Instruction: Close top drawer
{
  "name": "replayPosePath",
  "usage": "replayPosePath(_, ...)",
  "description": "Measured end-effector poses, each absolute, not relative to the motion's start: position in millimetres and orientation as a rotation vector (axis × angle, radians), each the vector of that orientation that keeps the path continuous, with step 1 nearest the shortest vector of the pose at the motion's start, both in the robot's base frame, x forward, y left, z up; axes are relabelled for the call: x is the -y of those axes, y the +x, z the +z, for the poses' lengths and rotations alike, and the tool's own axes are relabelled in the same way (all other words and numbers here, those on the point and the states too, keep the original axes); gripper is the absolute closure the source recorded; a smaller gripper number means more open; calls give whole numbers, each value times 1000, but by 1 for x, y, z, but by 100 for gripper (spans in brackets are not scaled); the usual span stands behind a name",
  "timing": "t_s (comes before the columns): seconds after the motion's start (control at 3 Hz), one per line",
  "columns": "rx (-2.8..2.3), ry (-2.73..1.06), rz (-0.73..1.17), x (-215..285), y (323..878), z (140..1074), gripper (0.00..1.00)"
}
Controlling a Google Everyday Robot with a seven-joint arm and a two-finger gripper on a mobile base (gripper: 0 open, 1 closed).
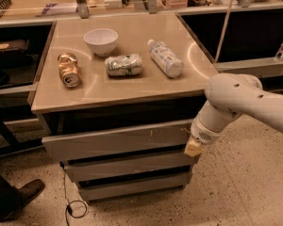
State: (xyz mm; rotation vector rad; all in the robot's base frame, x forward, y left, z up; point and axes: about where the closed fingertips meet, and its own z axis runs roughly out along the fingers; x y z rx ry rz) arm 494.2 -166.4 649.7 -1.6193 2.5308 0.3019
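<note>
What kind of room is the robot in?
Probably an office kitchen or break room: a counter holds a bowl, two drink cans and a water bottle, with grey metal drawers beneath. The robot's pincer sits at the right end of the top drawer.

Beige top is seen centre frame, with four items laid on it. White bowl is set upright at the back, left of centre. Crushed gold can is laid on its side at the left, crumpled silver-green can on its side in the middle, clear bottle flat at the right, cap toward the back. None are touching. Two narrower drawer fronts are stacked low centre. Brown shoe is seen lower left, black cable looped on the speckled floor beside it. The gripper is found lower right of centre.
</note>
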Motion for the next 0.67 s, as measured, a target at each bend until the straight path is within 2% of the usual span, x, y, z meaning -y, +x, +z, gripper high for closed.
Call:
replayPosePath(0.33,-2510,-1621,258,164,513,658,100)
replayPosePath(0.67,-2490,-1622,216,160,534,666,100)
